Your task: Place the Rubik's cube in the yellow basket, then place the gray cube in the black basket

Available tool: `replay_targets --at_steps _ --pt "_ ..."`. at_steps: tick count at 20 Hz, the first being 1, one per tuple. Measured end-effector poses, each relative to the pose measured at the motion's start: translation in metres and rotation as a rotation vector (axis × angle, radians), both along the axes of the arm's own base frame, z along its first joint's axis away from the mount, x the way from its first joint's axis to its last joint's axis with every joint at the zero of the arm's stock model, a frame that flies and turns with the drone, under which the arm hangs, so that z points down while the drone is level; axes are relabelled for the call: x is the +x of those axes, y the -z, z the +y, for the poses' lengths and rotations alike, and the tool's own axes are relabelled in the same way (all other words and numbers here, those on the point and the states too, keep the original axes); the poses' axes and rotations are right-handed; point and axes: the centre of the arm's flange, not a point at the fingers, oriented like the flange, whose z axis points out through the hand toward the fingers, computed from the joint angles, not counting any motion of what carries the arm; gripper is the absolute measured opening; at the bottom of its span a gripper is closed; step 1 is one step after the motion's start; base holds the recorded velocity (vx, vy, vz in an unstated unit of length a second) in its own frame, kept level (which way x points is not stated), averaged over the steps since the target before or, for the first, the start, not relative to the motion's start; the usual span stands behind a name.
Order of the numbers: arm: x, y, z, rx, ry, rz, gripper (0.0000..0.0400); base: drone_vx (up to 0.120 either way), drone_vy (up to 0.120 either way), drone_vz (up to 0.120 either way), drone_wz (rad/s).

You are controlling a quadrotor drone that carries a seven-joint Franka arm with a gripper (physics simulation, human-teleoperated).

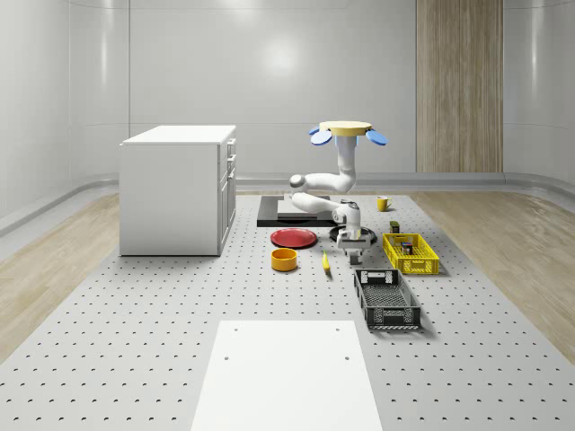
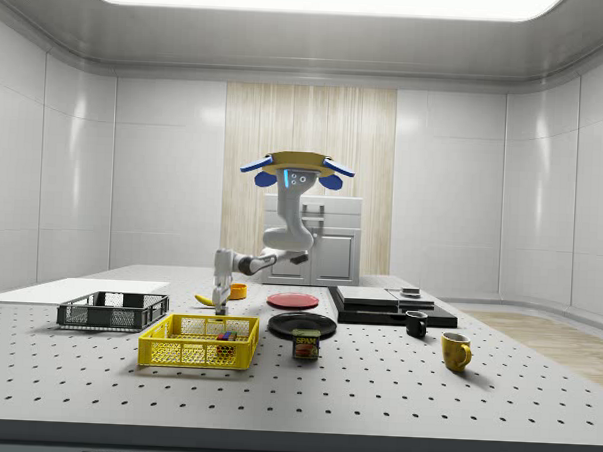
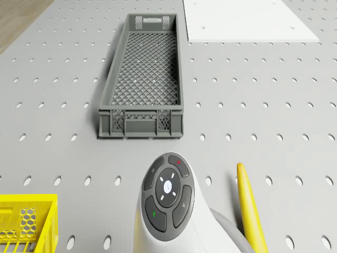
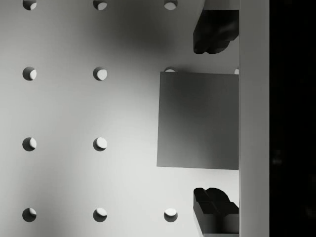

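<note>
Gray cube (image 4: 198,121) — plain; yellow basket (image 1: 411,253) and black basket (image 1: 386,300) — mesh-patterned.

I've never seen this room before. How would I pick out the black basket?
Start at the big white cabinet and look across the perforated table toward the whole-scene view's right, past the robot's arm. Two baskets sit there in a row; the black basket is the one nearer the white board. It is dark mesh and looks empty, while its neighbour, the yellow basket, holds items.
</note>
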Motion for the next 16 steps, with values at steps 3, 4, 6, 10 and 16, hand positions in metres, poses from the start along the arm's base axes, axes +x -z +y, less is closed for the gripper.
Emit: replay_targets --at_steps 3,4,6,10,16 --pt "0.0 -0.004 0.0 0.0 0.0 0.0 0.04 0.0 0.0 0.0 0.0" --pt "0.0 -0.005 0.0 0.0 0.0 0.0 0.04 0.0 0.0 0.0 0.0" --pt "0.0 -0.008 0.0 0.0 0.0 0.0 0.04 0.0 0.0 0.0 0.0" --pt "0.0 -0.013 0.0 0.0 0.0 0.0 0.04 0.0 0.0 0.0 0.0" --pt "0.0 -0.016 0.0 0.0 0.0 0.0 0.0293 0.0 0.0 0.0 0.0"
